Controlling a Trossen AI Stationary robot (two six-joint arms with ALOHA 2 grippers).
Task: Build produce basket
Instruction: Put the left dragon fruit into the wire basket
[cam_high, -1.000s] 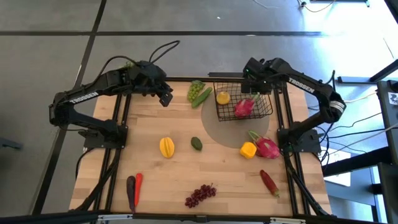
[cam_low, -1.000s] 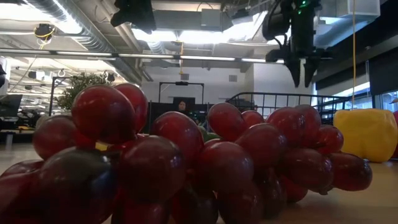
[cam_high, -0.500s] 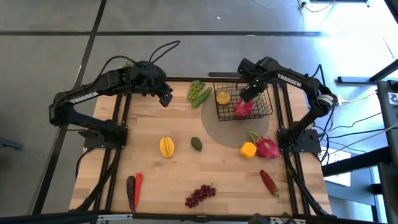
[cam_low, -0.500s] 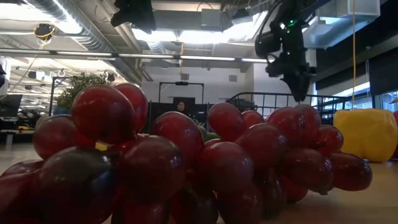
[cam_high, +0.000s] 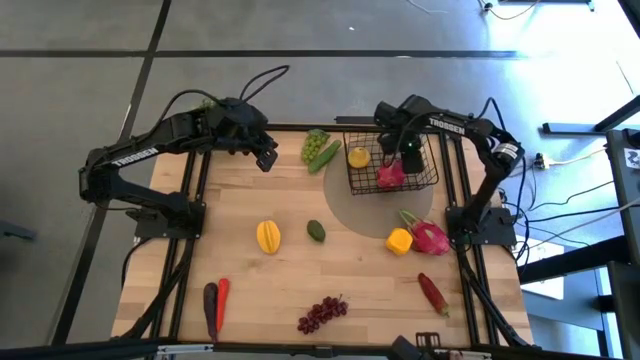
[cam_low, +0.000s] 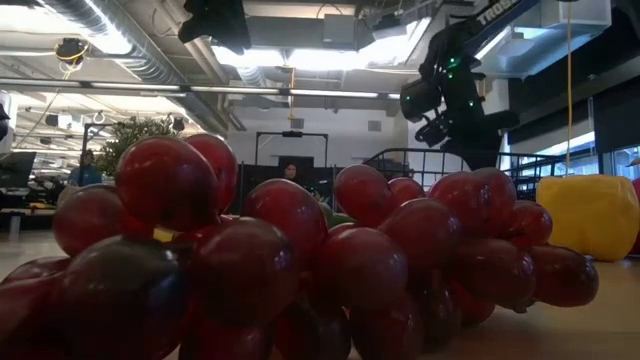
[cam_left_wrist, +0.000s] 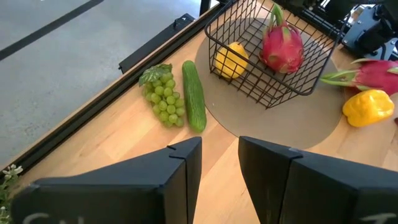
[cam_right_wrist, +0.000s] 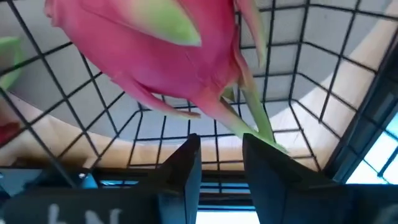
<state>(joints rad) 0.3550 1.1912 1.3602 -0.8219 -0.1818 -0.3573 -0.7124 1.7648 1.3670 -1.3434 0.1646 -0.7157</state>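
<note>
The black wire basket (cam_high: 428, 182) stands on a grey round mat at the table's far right. It holds a lemon (cam_high: 357, 156) and a pink dragon fruit (cam_high: 390, 174). My right gripper (cam_high: 408, 158) is low over the basket, beside the dragon fruit. In the right wrist view the dragon fruit (cam_right_wrist: 143, 43) fills the picture just beyond my right gripper (cam_right_wrist: 221, 146), whose fingers stand a narrow gap apart with basket mesh (cam_right_wrist: 298, 74) behind. My left gripper (cam_high: 266, 157) waits above the far left of the table, also narrowly open (cam_left_wrist: 221, 146). My right gripper comes down into the basket from above, slanting from the far side. A green leaf tip (cam_right_wrist: 264, 134) of the dragon fruit runs down to one finger (cam_right_wrist: 273, 168); I cannot tell whether they touch. The dragon fruit lies on the basket floor.
Green grapes (cam_high: 315, 147) and a cucumber (cam_high: 325, 157) lie left of the basket. A yellow pepper (cam_high: 399, 241) and a second dragon fruit (cam_high: 428, 237) lie nearer. Starfruit (cam_high: 268, 237), avocado (cam_high: 316, 231), chili (cam_high: 432, 292), purple grapes (cam_high: 322, 314), carrot (cam_high: 222, 300) and eggplant (cam_high: 210, 308) are scattered toward the near edge.
My right gripper has come straight down over the basket to the dragon fruit inside it. The fruits and the basket have stayed where they were.
</note>
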